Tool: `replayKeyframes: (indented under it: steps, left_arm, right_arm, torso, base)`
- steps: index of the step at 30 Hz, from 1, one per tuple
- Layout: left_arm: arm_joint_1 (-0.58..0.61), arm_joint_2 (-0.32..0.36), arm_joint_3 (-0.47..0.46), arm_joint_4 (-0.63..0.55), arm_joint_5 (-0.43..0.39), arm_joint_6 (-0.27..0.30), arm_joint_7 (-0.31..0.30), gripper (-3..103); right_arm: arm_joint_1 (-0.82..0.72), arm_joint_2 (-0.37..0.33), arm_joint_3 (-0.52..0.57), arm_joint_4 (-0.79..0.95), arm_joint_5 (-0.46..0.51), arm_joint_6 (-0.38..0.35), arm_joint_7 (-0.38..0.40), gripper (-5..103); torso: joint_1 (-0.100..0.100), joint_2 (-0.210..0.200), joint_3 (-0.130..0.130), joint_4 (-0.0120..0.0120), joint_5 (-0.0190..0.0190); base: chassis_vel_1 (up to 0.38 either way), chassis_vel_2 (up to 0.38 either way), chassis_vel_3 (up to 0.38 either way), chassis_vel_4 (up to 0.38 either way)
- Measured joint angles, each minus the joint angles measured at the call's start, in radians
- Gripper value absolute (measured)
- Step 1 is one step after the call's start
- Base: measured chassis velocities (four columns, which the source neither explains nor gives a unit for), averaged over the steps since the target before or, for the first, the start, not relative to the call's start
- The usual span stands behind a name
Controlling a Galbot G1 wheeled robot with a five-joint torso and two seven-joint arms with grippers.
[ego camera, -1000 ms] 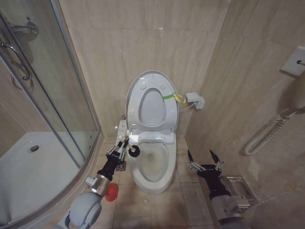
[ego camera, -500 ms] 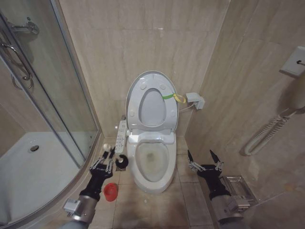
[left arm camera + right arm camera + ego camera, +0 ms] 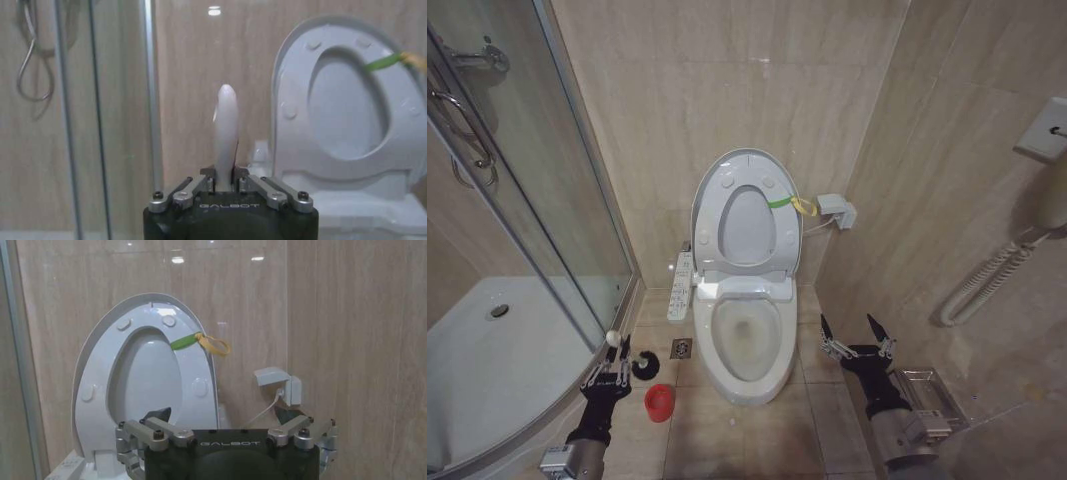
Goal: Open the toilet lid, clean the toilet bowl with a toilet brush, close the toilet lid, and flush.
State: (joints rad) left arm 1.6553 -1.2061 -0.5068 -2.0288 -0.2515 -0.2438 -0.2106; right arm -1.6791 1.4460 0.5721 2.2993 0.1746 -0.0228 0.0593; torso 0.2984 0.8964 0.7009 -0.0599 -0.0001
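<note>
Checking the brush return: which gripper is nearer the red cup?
Left. The left gripper, shut on the toilet brush, sits just beside the red cup; the right gripper is across the toilet bowl, open.

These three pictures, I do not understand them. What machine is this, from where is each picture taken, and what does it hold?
It is a wheeled robot with two arms, standing in a bathroom. Each arm ends in a claw.

The wide picture comes from a camera on its head, looking down at the toilet bowl. The toilet lid stands raised against the wall, with a yellow-green band at its edge.

The other two pictures come from cameras on the wrists. In the left wrist picture, the left claw is shut on the pale handle of the toilet brush. From the head, that claw is low beside the shower glass, the black brush head next to it, near a red cup on the floor.

The right claw is open and holds nothing, beside the bowl.
</note>
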Motion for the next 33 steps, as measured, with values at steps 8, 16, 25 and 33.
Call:
replayKeyframes:
  steps: [8,16,25,33]
  left_arm:
    - [-0.125,-0.024,0.027,0.259,-0.039,-0.126,0.052,17]
    - [-0.270,-0.029,0.065,0.523,-0.095,-0.233,0.106,17]
    - [-0.354,-0.022,0.104,0.737,-0.161,-0.326,0.163,17]
    - [-0.396,-0.017,0.118,0.829,-0.200,-0.356,0.185,17]
  right_arm:
    - [0.000,0.000,0.000,0.000,0.000,0.000,0.000,100]
    - [0.000,0.000,0.000,0.000,0.000,0.000,0.000,100]
    - [0.000,0.000,0.000,0.000,0.000,0.000,0.000,100]
    - [0.000,0.000,0.000,0.000,0.000,0.000,0.000,100]
  torso:
    - [0.000,0.000,0.000,0.0001,0.0001]
    - [0.000,0.000,0.000,0.0000,-0.0001]
    - [0.000,0.000,0.000,0.0001,0.0000]
    - [0.000,0.000,0.000,0.0001,0.0000]
  base:
    - [0.000,0.000,0.000,0.000]
    - [0.000,0.000,0.000,0.000]
    - [0.000,0.000,0.000,0.000]
    - [0.000,0.000,0.000,0.000]
